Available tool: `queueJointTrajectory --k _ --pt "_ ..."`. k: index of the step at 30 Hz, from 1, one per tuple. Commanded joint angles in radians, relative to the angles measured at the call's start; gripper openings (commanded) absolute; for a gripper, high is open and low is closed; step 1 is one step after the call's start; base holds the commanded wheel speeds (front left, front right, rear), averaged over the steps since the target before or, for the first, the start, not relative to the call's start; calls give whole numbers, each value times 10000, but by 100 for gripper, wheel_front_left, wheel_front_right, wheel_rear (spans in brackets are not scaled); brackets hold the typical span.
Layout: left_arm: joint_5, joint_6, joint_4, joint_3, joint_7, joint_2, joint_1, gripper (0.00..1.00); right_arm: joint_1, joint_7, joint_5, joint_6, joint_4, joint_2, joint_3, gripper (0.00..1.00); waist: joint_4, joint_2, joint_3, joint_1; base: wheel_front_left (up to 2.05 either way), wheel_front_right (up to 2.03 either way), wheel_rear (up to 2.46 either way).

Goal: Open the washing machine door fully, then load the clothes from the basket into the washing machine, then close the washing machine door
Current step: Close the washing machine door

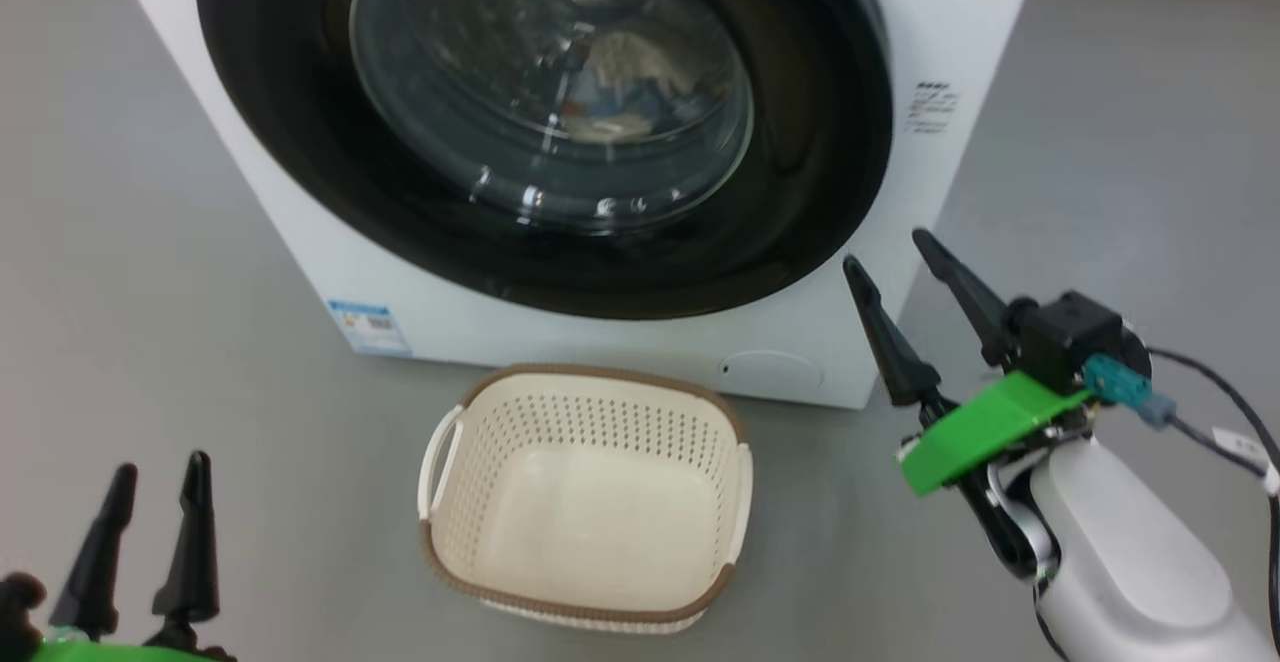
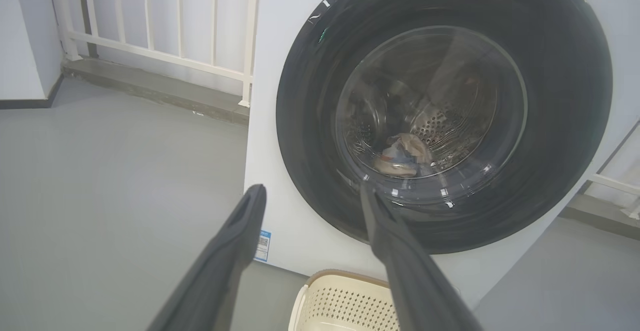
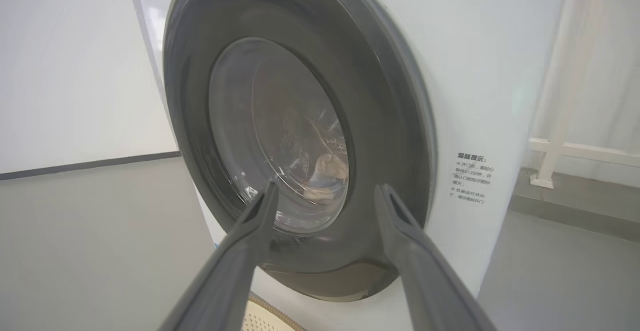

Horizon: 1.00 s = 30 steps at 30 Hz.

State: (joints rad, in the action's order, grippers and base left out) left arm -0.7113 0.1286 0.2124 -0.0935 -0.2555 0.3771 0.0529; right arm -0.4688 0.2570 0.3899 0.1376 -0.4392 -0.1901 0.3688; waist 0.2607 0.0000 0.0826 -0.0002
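Observation:
The washing machine stands before me with its round black-rimmed door flat against the front. Behind the glass the clothes lie in the steel drum. On the floor below stands the cream basket with nothing in it. My right gripper is open, just off the door's lower right rim, holding nothing. Low at the left, my left gripper is open and bare.
Grey floor surrounds the machine. A white railing on a low kerb runs behind it on the left, and another railing post stands at its far side. A blue label marks the machine's lower front.

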Motion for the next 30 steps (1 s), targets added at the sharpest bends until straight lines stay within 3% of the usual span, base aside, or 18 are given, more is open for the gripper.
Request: queueJointTrajectory --k 1,16,30 --pt "122 21 -144 385 -63 299 100 100 235 48 161 -69 374 13 67 100 -686 0 -750 2 0 0 0" --pt "316 21 -299 389 -63 -59 -574 100 2381 48 331 -69 1301 -265 -452 100 -2138 0 -1460 2 0 0 0" --pt "481 21 -331 428 -63 -256 -872 100 3295 48 466 -69 1582 -466 -746 100 -2897 0 -1819 2 0 0 0"
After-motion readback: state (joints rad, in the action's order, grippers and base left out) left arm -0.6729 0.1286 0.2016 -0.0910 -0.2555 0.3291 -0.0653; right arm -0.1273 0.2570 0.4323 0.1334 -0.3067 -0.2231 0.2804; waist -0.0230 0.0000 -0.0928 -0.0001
